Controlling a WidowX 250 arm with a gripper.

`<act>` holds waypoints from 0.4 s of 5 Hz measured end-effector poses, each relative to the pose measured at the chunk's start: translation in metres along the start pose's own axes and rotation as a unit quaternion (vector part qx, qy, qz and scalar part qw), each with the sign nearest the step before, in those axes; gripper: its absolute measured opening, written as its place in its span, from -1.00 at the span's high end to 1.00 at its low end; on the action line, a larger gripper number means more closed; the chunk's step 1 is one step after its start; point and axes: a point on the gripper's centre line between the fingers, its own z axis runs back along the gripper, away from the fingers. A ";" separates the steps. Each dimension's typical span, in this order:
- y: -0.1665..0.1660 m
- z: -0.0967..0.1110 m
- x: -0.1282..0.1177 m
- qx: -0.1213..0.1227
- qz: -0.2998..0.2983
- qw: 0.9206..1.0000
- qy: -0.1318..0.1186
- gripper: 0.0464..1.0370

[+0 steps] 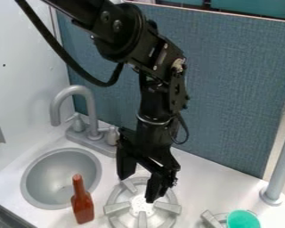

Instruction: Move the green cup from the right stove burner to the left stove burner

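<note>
Black gripper (140, 179) hangs at the lower centre of the frame, fingers spread apart in the open position, over the silver burner (142, 219). The red bottle (82, 206) stands upright left of the burner, in the lower left of the frame, near the sink (54, 177) with its grey faucet (90, 107); the green cup (243, 220) sits at the lower right edge, near the base of the grey pole (281, 164).
</note>
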 end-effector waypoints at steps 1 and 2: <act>-0.001 -0.007 -0.001 -0.002 0.000 1.000 0.011 -0.93; -0.022 -0.016 0.015 -0.029 -0.010 0.999 -0.016 -0.93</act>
